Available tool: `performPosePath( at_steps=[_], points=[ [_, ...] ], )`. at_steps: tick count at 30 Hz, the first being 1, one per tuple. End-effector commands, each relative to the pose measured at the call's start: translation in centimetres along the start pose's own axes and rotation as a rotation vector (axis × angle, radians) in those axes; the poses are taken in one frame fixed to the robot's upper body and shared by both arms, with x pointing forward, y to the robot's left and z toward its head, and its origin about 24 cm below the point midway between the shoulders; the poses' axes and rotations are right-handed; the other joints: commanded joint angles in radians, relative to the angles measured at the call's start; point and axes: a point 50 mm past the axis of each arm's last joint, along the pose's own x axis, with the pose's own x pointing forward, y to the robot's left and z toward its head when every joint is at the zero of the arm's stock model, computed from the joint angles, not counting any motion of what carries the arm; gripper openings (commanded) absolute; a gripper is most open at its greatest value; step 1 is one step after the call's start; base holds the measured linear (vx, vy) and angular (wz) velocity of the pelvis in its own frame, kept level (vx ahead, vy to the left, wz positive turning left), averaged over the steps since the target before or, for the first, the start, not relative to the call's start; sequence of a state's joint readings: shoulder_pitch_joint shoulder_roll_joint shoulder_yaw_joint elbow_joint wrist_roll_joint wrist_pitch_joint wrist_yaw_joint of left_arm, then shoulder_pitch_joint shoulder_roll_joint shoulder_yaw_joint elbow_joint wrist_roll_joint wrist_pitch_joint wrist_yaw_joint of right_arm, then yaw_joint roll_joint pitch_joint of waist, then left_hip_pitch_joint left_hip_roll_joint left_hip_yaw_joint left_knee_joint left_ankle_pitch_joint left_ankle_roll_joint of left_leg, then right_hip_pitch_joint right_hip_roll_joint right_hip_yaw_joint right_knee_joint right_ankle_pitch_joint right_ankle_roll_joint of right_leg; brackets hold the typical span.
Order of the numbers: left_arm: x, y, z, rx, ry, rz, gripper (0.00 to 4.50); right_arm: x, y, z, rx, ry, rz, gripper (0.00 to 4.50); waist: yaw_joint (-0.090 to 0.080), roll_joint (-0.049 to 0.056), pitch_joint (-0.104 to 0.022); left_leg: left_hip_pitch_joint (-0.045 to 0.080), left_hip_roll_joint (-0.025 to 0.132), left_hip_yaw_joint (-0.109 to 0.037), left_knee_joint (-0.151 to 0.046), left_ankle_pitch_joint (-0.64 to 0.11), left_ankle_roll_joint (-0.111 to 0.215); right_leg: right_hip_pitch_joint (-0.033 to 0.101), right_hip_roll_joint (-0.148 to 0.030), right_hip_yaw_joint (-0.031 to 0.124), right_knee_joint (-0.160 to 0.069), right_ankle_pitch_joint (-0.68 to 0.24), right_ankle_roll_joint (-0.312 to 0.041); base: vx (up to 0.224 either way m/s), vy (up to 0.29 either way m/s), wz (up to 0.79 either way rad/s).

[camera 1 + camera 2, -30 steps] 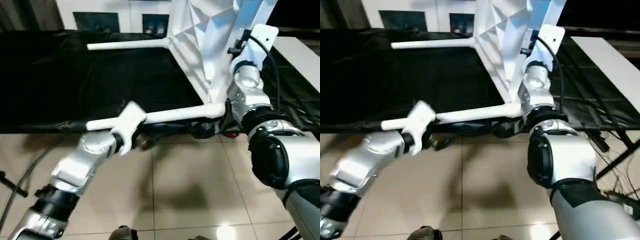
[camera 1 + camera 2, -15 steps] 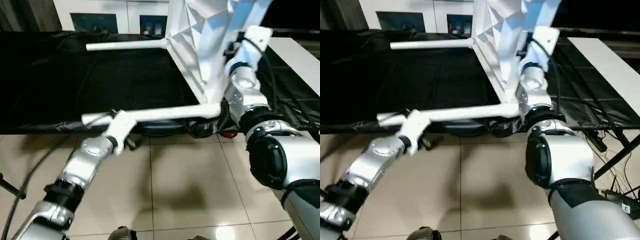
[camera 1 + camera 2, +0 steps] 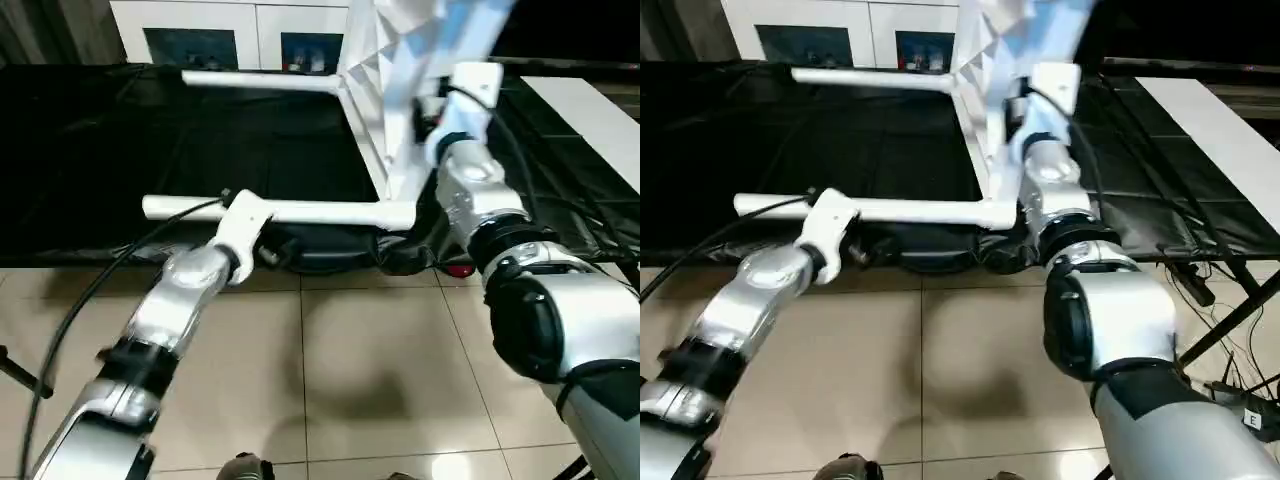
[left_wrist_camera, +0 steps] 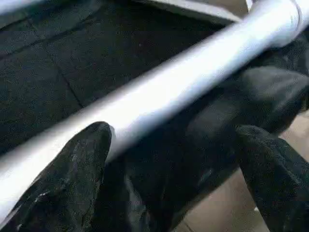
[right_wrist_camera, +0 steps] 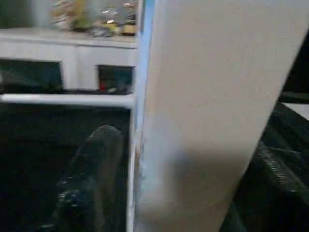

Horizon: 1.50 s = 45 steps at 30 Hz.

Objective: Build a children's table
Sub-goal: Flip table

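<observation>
Left gripper [image 4: 169, 159] stands wide open beside the smooth round white tube leg [image 3: 320, 212] at frame centre; the ribbed table top [image 3: 385, 90], upper centre, has tilted since earlier.

The right gripper's fingers are partly open.

silver forearms [image 3: 175, 300], black joint rings, black cables, white wrist housings

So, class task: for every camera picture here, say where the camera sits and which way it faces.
Left eye view: on the head, facing forward and down at the children's table; both silver forearms show.
Right eye view: beside it, same scene.
Left wrist view: on the left wrist, facing along the open left gripper at a leg.
Right wrist view: on the right wrist, facing the table's top.
Left eye and left wrist views share that leg.
</observation>
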<state>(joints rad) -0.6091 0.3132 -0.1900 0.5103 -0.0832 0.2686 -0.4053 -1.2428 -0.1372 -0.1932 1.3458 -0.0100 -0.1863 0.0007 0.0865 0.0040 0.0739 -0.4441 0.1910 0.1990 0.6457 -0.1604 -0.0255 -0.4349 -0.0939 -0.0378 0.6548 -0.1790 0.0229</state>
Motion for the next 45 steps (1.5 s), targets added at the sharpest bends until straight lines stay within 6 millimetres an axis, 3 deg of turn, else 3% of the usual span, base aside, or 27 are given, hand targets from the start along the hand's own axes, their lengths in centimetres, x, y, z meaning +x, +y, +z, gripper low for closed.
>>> performPosePath(
  at_steps=[1, 8, 18, 42, 43, 44, 45],
  points=[
    [0.2, 0.4, 0.1, -0.016, 0.001, 0.022, 4.44, 0.2, -0.3, 1.0, -0.025, -0.041, 0.007, 3.66, -0.004, -0.001, -0.097, 0.053, 0.026, -0.015, -0.084, -0.254, -0.040, 0.042, -0.038, 0.022, -0.065, -0.121, -0.216, 0.000, 0.000, 0.00],
    [1.0, 0.8, 0.4, -0.041, -0.011, 0.068, 4.44, 0.2, -0.6, 2.1, -0.049, -0.112, 0.036, 4.22, -0.001, -0.004, -0.097, 0.056, 0.026, -0.014, -0.084, -0.253, -0.028, 0.043, -0.039, 0.023, -0.068, -0.117, -0.220, 0.000, 0.000, 0.00],
    [1.4, 0.9, 0.6, -0.044, -0.021, 0.086, 4.44, 0.1, -0.9, 2.1, -0.058, -0.131, 0.030, 4.22, -0.001, -0.008, -0.098, 0.054, 0.027, -0.013, -0.081, -0.224, -0.006, 0.045, -0.040, 0.022, -0.067, -0.107, -0.229, 0.000, 0.000, 0.00],
    [1.5, 1.0, 0.7, -0.038, -0.026, 0.090, 4.44, 0.0, -0.9, 2.1, -0.059, -0.139, 0.033, 4.22, -0.001, -0.008, -0.097, 0.055, 0.028, -0.014, -0.083, -0.237, -0.011, 0.043, -0.039, 0.022, -0.067, -0.116, -0.227, 0.000, 0.000, 0.00],
    [1.7, 1.1, 1.0, -0.035, -0.048, 0.101, 4.44, -0.3, -1.0, 1.5, -0.055, -0.149, 0.051, 4.22, -0.001, -0.011, -0.096, 0.054, 0.026, -0.013, -0.083, -0.239, -0.007, 0.043, -0.038, 0.022, -0.072, -0.122, -0.224, 0.000, 0.000, 0.00],
    [1.9, 1.4, 2.4, -0.042, -0.133, 0.139, 4.44, -1.7, -1.3, -0.7, -0.038, -0.169, 0.122, 4.22, 0.005, 0.018, -0.088, 0.058, 0.021, -0.011, -0.089, -0.269, -0.002, 0.040, -0.030, 0.024, -0.090, -0.106, -0.186, 0.000, 0.000, 0.00],
    [1.9, 1.8, 3.6, -0.054, -0.211, 0.173, 4.44, -3.3, -1.3, -2.5, -0.023, -0.189, 0.193, 4.22, 0.008, 0.002, -0.089, 0.061, 0.022, -0.017, -0.092, -0.261, 0.006, 0.053, -0.029, 0.023, -0.089, -0.058, -0.176, 0.000, 0.000, 0.00]
  ],
)
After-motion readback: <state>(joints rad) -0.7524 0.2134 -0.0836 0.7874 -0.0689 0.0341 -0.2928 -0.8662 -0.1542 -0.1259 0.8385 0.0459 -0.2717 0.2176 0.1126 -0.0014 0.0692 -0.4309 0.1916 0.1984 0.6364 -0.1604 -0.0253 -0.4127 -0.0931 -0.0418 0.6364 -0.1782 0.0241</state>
